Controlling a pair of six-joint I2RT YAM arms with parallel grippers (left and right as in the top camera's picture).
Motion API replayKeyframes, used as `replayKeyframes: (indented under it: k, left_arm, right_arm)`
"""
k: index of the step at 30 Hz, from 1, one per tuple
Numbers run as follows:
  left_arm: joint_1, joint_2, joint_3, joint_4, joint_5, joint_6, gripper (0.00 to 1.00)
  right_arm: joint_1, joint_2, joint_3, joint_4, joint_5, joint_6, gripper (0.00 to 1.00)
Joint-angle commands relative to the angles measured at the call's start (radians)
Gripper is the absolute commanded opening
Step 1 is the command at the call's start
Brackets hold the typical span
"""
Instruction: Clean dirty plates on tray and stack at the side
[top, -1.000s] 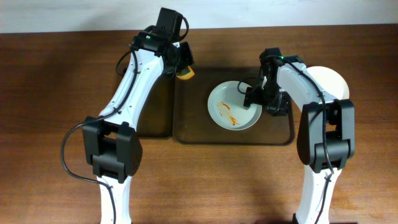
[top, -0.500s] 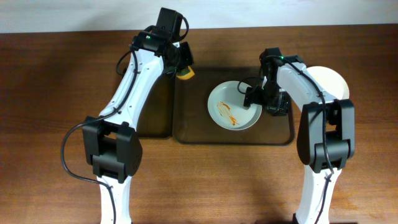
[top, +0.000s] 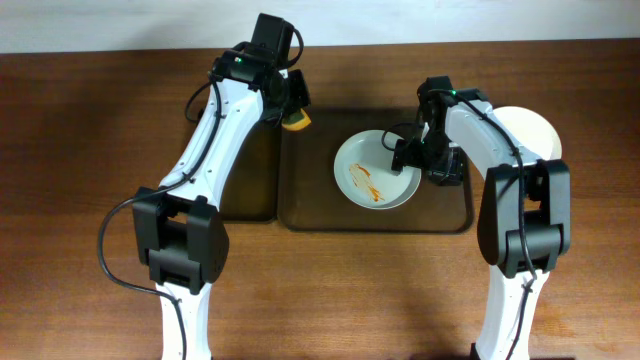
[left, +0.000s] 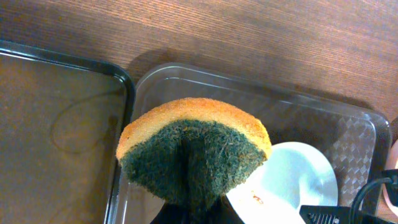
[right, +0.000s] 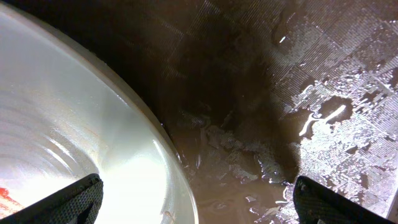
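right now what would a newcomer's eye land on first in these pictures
The white plate streaked with orange-red sauce stands out against the dark brown tray in the middle of the overhead view. Next comes the yellow-and-green sponge, pinched in the left gripper over the tray's far left corner. The right gripper hangs open with the plate's right rim between its fingers, above a wet patch of tray.

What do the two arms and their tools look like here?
The left arm and right arm have white links, black joint housings and black bases, each trailing a black cable. The left tool and right tool are black; the right's pads are textured.
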Motion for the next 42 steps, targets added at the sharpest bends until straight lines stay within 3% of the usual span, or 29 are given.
replayKeyframes:
  k: [1, 4, 8, 9, 11, 15, 18, 19, 20, 21, 37, 39, 42]
  left_arm:
    - [-0.017, -0.017, 0.006, 0.005, -0.008, 0.046, 0.00]
    - [-0.062, -0.017, 0.006, 0.018, 0.010, 0.150, 0.00]
    - [-0.101, -0.017, 0.006, 0.021, 0.018, 0.249, 0.00]
    - [-0.101, -0.017, 0.006, 0.021, 0.031, 0.294, 0.00]
    - [-0.101, -0.017, -0.003, 0.022, 0.039, 0.309, 0.00]
    - [-0.100, -0.017, -0.063, 0.072, 0.039, 0.261, 0.00]
    - [-0.100, -0.017, -0.068, 0.100, 0.039, 0.250, 0.00]
    - [-0.100, -0.017, -0.068, 0.105, 0.039, 0.250, 0.00]
    - [-0.100, -0.017, -0.068, 0.105, 0.039, 0.250, 0.00]
    - [-0.100, -0.017, -0.068, 0.106, 0.039, 0.250, 0.00]
    - [-0.100, -0.017, -0.068, 0.173, 0.042, 0.226, 0.00]
    - [-0.105, -0.017, -0.068, 0.177, 0.040, 0.145, 0.00]
    - [-0.107, -0.017, -0.068, 0.175, 0.015, 0.145, 0.00]
  right_arm:
    - [-0.001, 0.004, -0.007, 0.001, 0.002, 0.009, 0.98]
    - [-0.001, 0.004, -0.007, 0.014, 0.014, 0.008, 0.98]
    - [-0.001, 0.005, -0.007, 0.087, -0.126, -0.052, 0.97]
    - [-0.001, 0.005, -0.007, 0.087, -0.126, -0.084, 0.74]
    - [-0.001, 0.005, -0.007, 0.089, -0.128, -0.124, 0.06]
    - [-0.001, 0.005, -0.007, 0.095, -0.207, -0.288, 0.04]
    - [-0.001, 0.005, -0.007, 0.100, -0.207, -0.311, 0.04]
    - [-0.001, 0.005, -0.007, 0.103, -0.204, -0.311, 0.05]
    - [-0.001, 0.005, -0.007, 0.102, -0.204, -0.310, 0.31]
    - [-0.001, 0.005, -0.007, 0.102, -0.203, -0.308, 0.98]
    - [-0.001, 0.005, -0.007, 0.107, -0.204, -0.307, 0.98]
    - [-0.001, 0.005, -0.007, 0.107, -0.204, -0.307, 0.98]
    - [-0.001, 0.005, -0.007, 0.109, -0.204, -0.307, 0.98]
